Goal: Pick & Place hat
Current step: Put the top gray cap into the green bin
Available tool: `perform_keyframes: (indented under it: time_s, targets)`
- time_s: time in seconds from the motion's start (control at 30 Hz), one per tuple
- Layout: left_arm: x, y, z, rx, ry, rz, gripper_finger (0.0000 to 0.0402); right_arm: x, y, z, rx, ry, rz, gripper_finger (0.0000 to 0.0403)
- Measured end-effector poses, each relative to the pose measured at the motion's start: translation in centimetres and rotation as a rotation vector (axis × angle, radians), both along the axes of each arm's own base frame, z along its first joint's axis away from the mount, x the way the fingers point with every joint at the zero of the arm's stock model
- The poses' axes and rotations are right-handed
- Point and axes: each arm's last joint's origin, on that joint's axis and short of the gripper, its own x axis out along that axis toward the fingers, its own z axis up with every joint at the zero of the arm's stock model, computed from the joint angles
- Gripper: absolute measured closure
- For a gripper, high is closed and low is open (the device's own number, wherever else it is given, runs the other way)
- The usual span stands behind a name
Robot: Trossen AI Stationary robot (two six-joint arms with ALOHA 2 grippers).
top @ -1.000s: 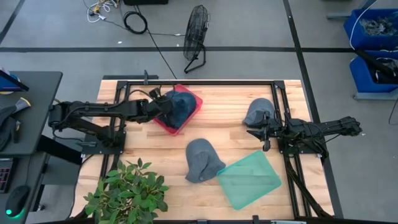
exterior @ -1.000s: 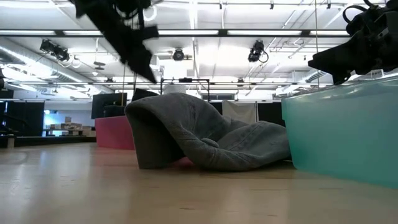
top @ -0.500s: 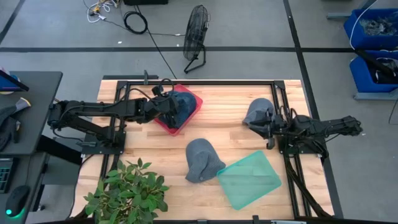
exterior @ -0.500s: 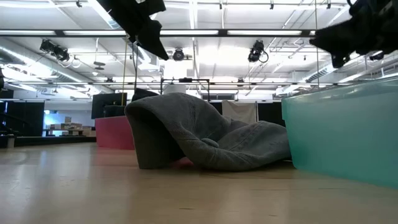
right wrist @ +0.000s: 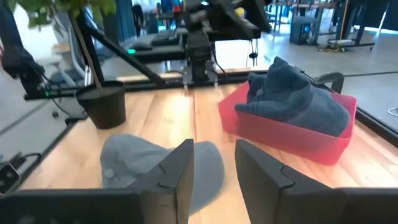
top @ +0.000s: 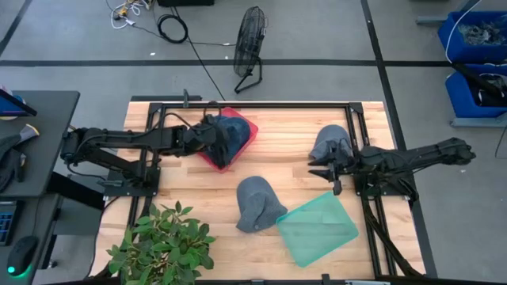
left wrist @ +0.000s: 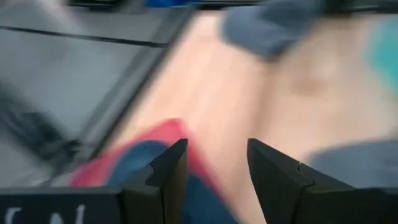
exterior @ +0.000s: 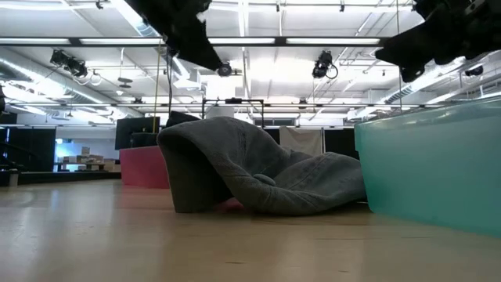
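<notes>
Nearest the front edge, the teal bin [top: 318, 228] is seen lying at the right, with a grey hat [top: 257, 203] flopped on the table just to its left, roughly mid-table and touching neither arm. Further back, the right gripper [top: 326, 168] is held over the wood with its fingers apart and nothing between them. Its own wrist view is aimed across the table, with that grey hat [right wrist: 146, 163] showing just past the fingertips. So this hat lies nearer and to the left of the right gripper, and the right arm is probably the closer one for a grab. A second grey hat [top: 329, 142] is parked just behind that gripper. Farthest back on the left, the left gripper [top: 212, 133] is stationed over the red bin [top: 238, 146], where a blue hat [top: 230, 130] is already sitting; its fingers are spread too, nothing held.
</notes>
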Motion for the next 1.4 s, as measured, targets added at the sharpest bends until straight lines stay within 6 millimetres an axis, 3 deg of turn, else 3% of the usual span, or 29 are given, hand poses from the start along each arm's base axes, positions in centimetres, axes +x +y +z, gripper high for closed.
perform_keyframes:
  time_s: [0.17, 0.43, 0.57, 0.7, 0.9, 1.07, 1.3, 1.4]
  targets:
    - [0.4, -1.6, -0.3, -0.101, -0.009, -0.123, 0.0232, 0.7, 0.1, 0.4, -0.002, 0.031, -0.001, 0.0279]
    - [1.1, -3.0, -1.3, -0.103, 0.033, -0.171, 0.0232, 0.7, 0.1, -0.3, -0.015, 0.104, -0.008, 0.0279]
    - [1.3, -3.0, -1.5, -0.103, 0.043, -0.170, 0.0232, 0.1, -0.6, -0.8, -0.094, 0.275, -0.164, 0.0279]
    - [1.3, -2.8, -1.5, -0.095, 0.041, -0.151, 0.0232, -0.8, -1.8, 0.7, -0.167, 0.447, -0.411, 0.0279]
    - [1.3, -2.4, -1.5, -0.087, 0.037, -0.131, 0.0232, -0.5, -3.0, 2.8, -0.129, 0.451, -0.531, 0.0279]
    - [1.6, -2.4, -1.1, -0.080, -0.012, -0.132, 0.0232, 0.4, -4.4, 2.6, -0.113, 0.481, -0.629, 0.0279]
    - [1.7, -2.4, -0.9, -0.045, -0.029, -0.155, 0.0232, 2.7, -6.2, 2.4, 0.047, 0.377, -0.743, 0.0279]
    - [1.7, -2.4, -0.9, -0.039, -0.025, -0.159, 0.0232, 2.7, -6.7, 1.5, 0.090, 0.450, -0.764, 0.0279]
